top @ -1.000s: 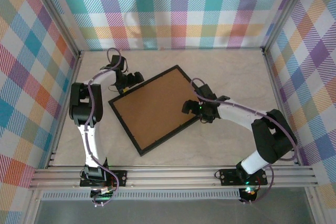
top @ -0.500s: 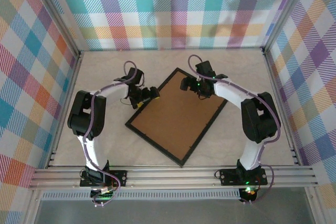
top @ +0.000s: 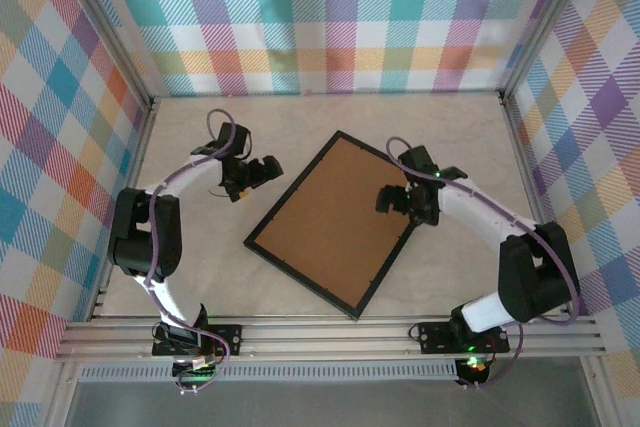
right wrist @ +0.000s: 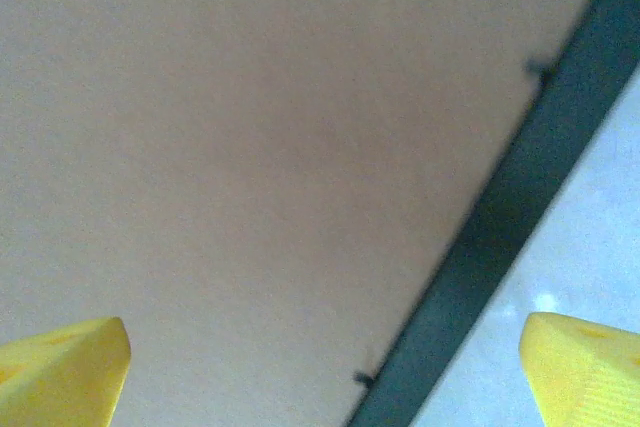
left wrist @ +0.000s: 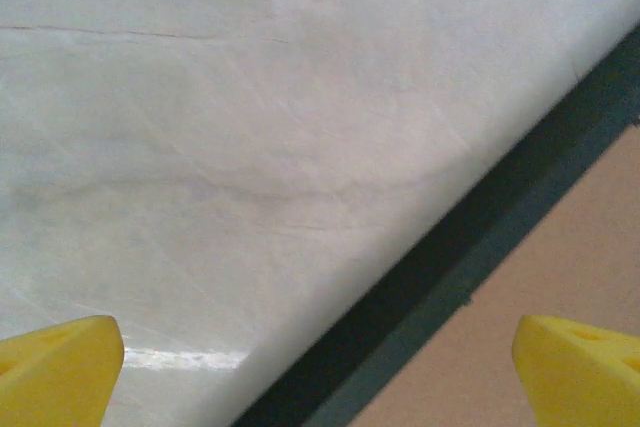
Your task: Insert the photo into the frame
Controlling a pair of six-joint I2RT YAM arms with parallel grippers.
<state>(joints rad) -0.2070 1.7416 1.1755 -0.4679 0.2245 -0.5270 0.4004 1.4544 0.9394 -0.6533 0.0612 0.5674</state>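
Nearest, by the near edge of the table (top: 200,277), sit the two arm bases (top: 185,332); just past them one corner of the frame (top: 335,222) points at that edge; the frame lies flat in the middle of the table, turned like a diamond, brown back up; I think it lies face down so the back can be reached, since a photo goes in from behind.

A bit farther, the right gripper (top: 390,197) hangs over the frame's right side, just inside its black rim; its claw is wide and holds nothing; in the right wrist view its yellow fingertips (right wrist: 60,372) sit far apart with brown board between them; two tiny black tabs (right wrist: 540,69) poke from the rim onto the board; I guess they hold the back in, and the claw may be there to work them, but they are blurry.

Farther on, the left gripper (top: 258,171) hangs over bare table just beside the frame's far-left side, not touching it; its claw is wide too, with nothing in it; maybe it waits there to steady the frame.

The front of the frame is hidden, as it faces down; whether the photo is inside, I cannot tell; the wrist views are soft and cut off most of the frame; the board could be loose or fixed, and I cannot tell which.
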